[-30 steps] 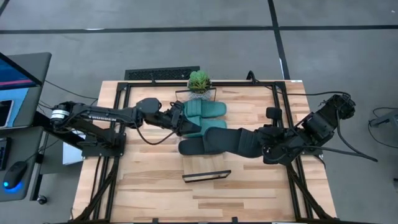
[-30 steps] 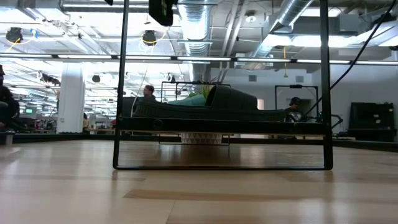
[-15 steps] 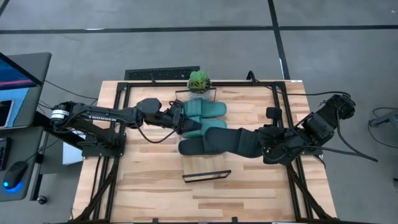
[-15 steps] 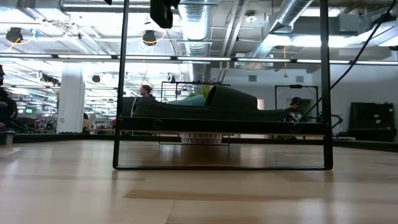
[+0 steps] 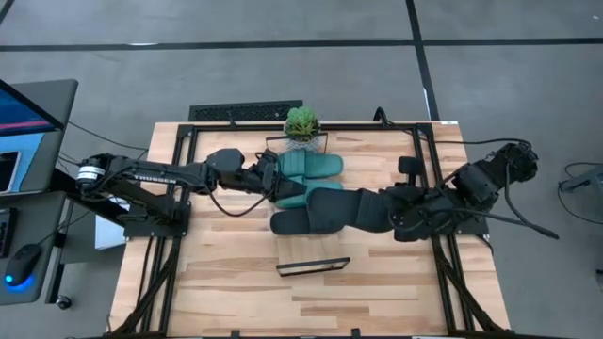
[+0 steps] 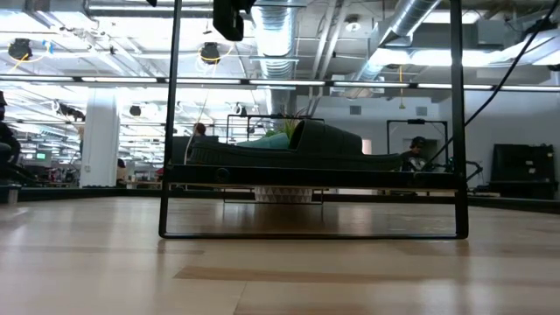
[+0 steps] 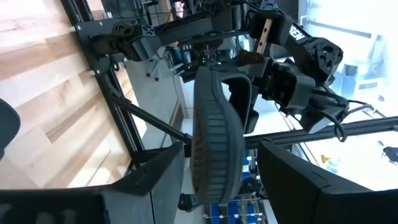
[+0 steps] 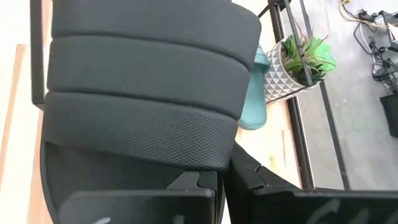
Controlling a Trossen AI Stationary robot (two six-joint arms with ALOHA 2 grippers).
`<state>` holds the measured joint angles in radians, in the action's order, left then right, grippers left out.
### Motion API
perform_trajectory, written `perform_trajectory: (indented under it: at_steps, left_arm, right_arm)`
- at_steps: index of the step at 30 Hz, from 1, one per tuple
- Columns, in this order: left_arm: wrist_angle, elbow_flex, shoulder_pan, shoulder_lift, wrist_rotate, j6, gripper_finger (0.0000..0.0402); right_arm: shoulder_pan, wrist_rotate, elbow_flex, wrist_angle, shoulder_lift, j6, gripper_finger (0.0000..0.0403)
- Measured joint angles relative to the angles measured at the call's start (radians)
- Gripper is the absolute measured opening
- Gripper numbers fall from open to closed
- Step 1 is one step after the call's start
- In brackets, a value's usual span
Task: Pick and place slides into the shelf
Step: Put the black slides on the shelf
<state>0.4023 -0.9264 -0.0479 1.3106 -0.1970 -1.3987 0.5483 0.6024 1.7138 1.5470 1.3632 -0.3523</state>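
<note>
A dark slide (image 5: 325, 213) hangs level above the table's middle, sole down, with my right gripper (image 5: 384, 215) shut on it at its right end. My left gripper (image 5: 275, 185) is open. In its wrist view its fingers (image 7: 155, 183) stand on either side of the dark slide's near end (image 7: 214, 155), and I cannot tell whether they touch it. Two teal slides (image 5: 314, 169) lie side by side on the shelf beyond it, in front of a potted plant. The shelf (image 5: 313, 266) stands from the table's middle toward its far edge; its black frame (image 6: 311, 179) fills the low view. My right gripper holds the dark slide at the edge of its wide strap (image 8: 208, 167), on the side toward the gripper, between its two shut fingers. The fingers themselves hide the exact spot. They slant down from the table's right side, along the slide. The slide is lifted clear and level.
A potted plant (image 5: 301, 122) stands at the table's far edge, behind the teal slides. Black frame rails (image 5: 429, 179) run along the table's sides. Bare wood lies at the near left and near right of the shelf. People show in the room beyond.
My right arm has swung slightly toward the table's far edge, carrying the held end of the dark slide with it. The slide's left end has stayed about where it was.
</note>
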Motion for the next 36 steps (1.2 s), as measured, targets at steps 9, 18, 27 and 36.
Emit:
perform_trajectory:
  at_steps: [9,18,27,36]
  left_arm:
    - [0.014,0.0,0.0,0.0,-0.005,0.016,0.019]
    - [0.012,0.0,0.0,0.0,-0.014,0.019,0.019]
    - [0.011,0.0,0.001,0.0,-0.026,0.03,0.019]
    - [0.006,0.0,0.001,0.0,-0.03,0.052,0.019]
  right_arm:
    - [-0.088,-0.03,0.0,-0.041,0.0,0.1,0.0]
    - [-0.154,-0.064,0.0,-0.102,0.0,0.203,0.0]
    - [-0.21,-0.082,0.0,-0.147,0.0,0.28,0.0]
    - [-0.252,-0.112,0.0,-0.213,0.0,0.353,0.0]
